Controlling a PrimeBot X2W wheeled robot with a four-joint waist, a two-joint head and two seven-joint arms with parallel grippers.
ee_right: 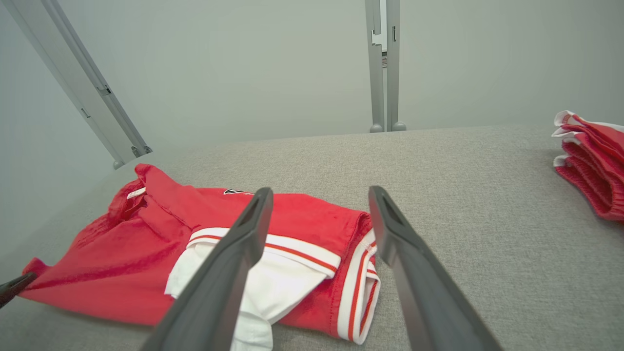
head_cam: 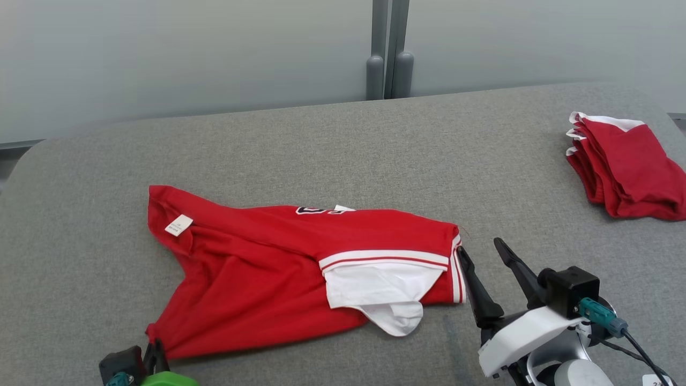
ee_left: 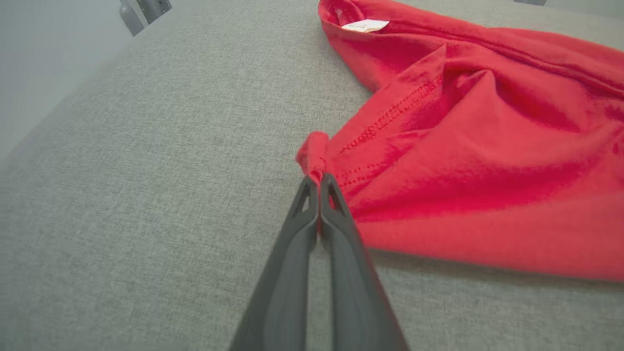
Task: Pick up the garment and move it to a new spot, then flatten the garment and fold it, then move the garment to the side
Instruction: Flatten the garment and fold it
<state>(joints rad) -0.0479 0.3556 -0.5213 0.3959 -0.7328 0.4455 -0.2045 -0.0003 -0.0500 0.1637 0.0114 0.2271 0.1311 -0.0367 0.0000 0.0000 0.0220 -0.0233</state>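
Observation:
The garment (head_cam: 268,268) is a red shirt with white sleeves and striped trim, lying rumpled across the grey table (head_cam: 343,150). My left gripper (head_cam: 154,348) is shut on the garment's near left corner; in the left wrist view its fingertips (ee_left: 319,180) pinch a bunched bit of red hem (ee_left: 314,151). My right gripper (head_cam: 479,249) stands open just right of the garment's striped edge (head_cam: 455,268), a little above the table. In the right wrist view the open fingers (ee_right: 253,219) frame that striped edge (ee_right: 360,263), with nothing between them.
A stack of folded red and white garments (head_cam: 624,166) sits at the table's far right edge. A grey post (head_cam: 388,51) stands behind the table against a pale wall. Bare table surface lies behind and to the left of the garment.

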